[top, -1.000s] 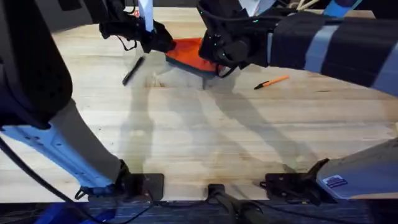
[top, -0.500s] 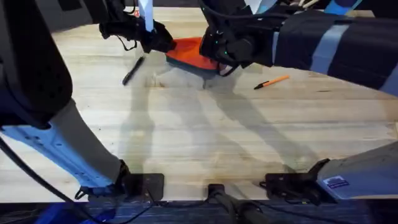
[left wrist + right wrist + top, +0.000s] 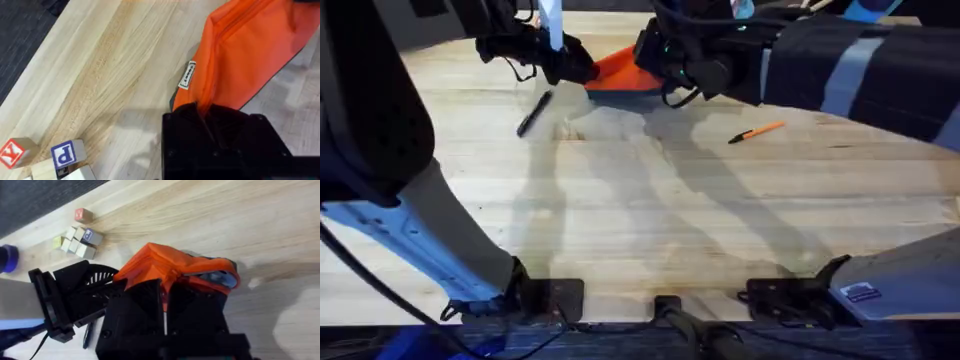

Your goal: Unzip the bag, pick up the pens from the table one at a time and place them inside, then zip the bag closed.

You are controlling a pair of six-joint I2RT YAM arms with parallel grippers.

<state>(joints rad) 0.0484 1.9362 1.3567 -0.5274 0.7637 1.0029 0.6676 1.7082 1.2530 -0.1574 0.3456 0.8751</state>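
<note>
Lifted since a second ago, the soft orange bag (image 3: 620,72) hangs just above the plank table (image 3: 650,220) at its far side.
Left gripper (image 3: 582,72) and right gripper (image 3: 655,75) each pinch one end, long axis running left-right; black pen (image 3: 534,113) and orange pen (image 3: 757,131) lie flat.

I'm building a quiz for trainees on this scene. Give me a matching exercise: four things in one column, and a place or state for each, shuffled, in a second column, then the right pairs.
Things:
1. bag
2. black pen
3. orange pen
4. letter blocks

Places or states:
A. lying free on the table, on the right arm's side
B. clustered near the table's edge
C. gripped at one end by the left tool and pinched by the right tool
D. lying free on the table, on the left arm's side

Pairs: 1-C, 2-D, 3-A, 4-B
</note>
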